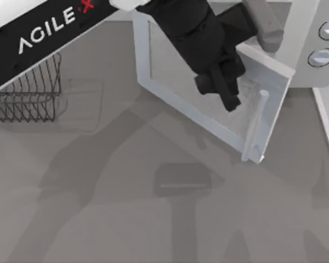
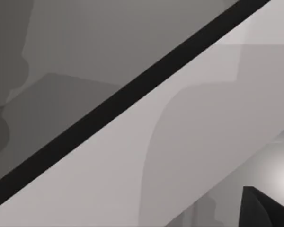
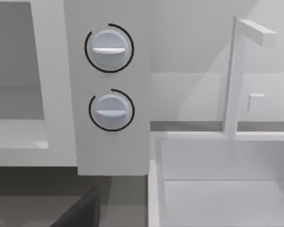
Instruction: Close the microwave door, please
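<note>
**Door ajar, left tool behind it**

My left tool (image 1: 222, 90) rests against the microwave door (image 1: 208, 109), which swings out over the bench from the microwave (image 1: 312, 33); finger opening unclear. Stiff, light, hinged panel: I'd push near its handle (image 1: 257, 123).

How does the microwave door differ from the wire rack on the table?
The microwave door is a flat white panel with a pale window and a bar handle; the wire rack is an open frame of thin dark wires. The door stands at the top view's upper right, swung out from the microwave; the rack stands at its left edge. The left gripper is at the door, not near the rack.
</note>
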Robot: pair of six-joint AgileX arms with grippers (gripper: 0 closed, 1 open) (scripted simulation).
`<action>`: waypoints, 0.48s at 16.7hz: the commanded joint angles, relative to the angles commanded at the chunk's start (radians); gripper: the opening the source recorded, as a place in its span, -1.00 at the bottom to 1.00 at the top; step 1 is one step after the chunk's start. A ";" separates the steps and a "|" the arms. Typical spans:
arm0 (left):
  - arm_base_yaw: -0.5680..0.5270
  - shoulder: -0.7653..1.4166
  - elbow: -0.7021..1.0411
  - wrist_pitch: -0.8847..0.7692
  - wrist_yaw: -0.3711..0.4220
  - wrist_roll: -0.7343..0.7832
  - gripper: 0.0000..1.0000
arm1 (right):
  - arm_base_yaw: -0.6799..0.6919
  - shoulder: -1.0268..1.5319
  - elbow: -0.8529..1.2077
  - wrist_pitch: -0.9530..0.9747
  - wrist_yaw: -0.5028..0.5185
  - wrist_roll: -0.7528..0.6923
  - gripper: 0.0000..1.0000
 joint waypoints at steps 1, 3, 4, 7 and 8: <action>-0.007 0.013 0.003 -0.013 0.004 -0.002 -1.00 | 0.000 0.000 0.000 0.000 0.000 0.000 1.00; -0.021 0.041 0.011 -0.036 0.009 -0.010 -1.00 | 0.000 0.000 0.000 0.000 0.000 0.000 1.00; -0.027 0.052 0.018 -0.044 0.009 -0.016 -1.00 | 0.000 0.000 0.000 0.000 0.000 0.000 1.00; -0.031 0.060 0.054 -0.033 -0.004 -0.029 -1.00 | 0.000 0.000 0.000 0.000 0.000 0.000 1.00; -0.029 0.054 0.070 -0.020 -0.011 -0.031 -1.00 | 0.000 0.000 0.000 0.000 0.000 0.000 1.00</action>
